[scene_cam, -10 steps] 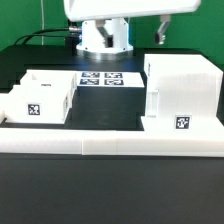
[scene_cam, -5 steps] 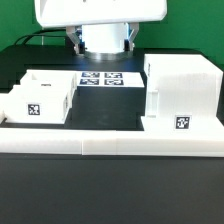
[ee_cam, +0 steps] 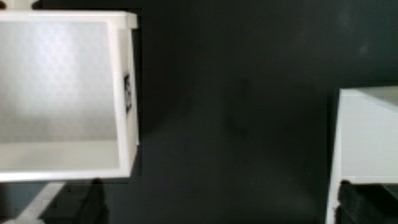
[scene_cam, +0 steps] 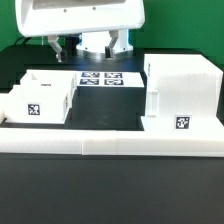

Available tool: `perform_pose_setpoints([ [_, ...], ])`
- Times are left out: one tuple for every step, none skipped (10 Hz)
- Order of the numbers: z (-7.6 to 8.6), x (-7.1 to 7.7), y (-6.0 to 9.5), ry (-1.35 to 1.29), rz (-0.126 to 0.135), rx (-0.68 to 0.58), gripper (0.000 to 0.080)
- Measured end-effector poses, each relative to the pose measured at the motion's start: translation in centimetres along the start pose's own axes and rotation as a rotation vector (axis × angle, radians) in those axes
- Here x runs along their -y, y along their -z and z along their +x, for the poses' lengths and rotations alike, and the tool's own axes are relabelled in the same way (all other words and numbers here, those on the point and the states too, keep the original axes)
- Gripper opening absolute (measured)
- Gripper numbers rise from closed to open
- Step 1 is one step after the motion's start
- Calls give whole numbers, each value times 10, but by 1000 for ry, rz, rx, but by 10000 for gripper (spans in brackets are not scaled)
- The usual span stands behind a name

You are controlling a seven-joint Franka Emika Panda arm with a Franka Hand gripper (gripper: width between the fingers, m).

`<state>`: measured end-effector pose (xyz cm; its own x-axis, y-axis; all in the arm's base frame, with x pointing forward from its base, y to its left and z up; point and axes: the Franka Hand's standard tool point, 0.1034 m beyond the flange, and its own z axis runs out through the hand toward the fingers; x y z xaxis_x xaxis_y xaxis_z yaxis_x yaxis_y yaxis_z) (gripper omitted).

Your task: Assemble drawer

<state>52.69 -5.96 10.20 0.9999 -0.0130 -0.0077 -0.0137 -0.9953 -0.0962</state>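
A small open-top white tray (scene_cam: 40, 98) with a black-and-white tag sits on the black table at the exterior view's left. The tall white casing (scene_cam: 182, 92), also tagged, stands at the right, with a narrow white part (scene_cam: 153, 100) against its left side. My gripper (scene_cam: 88, 46) hangs high above the back of the table, open and empty, its white hand filling the top of the view. In the wrist view the gripper (ee_cam: 228, 205) is over bare black table, with the tray (ee_cam: 63, 100) on one side and the casing (ee_cam: 368, 140) on the other. The dark fingertips (ee_cam: 71, 205) and a grey metal finger link show.
The long low white wall (scene_cam: 110, 138) runs across the table in front of the tray and casing. The marker board (scene_cam: 100, 77) lies flat at the back between tray and casing. The arm's base (scene_cam: 100, 40) stands behind it. Cables lie at the back left.
My gripper has moved toward the exterior view's left and come lower and nearer, so its hand looks larger. The tray and casing have not moved.
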Motion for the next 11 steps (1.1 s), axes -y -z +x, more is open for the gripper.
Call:
perform_pose_setpoints([
  [-5, -7, -9, -4, -1, 1, 649],
  [-10, -15, -20, -10, -14, -2, 649],
  [-13, -21, -31, -7, -28, -4, 649],
  [-17, -29, -41, 3, -42, -6, 649],
  [-22, -37, -58, -3, -64, -12, 649],
  [-22, -35, -60, -3, -58, 2, 649],
  [-21, -34, -57, -2, -58, -4, 649],
  [-22, -35, -59, -2, -58, 0, 649],
  [-22, -35, -59, -2, -58, 1, 649],
  [-23, -35, -59, -2, -58, 1, 649],
  [-25, -39, -64, 16, -65, -3, 649],
])
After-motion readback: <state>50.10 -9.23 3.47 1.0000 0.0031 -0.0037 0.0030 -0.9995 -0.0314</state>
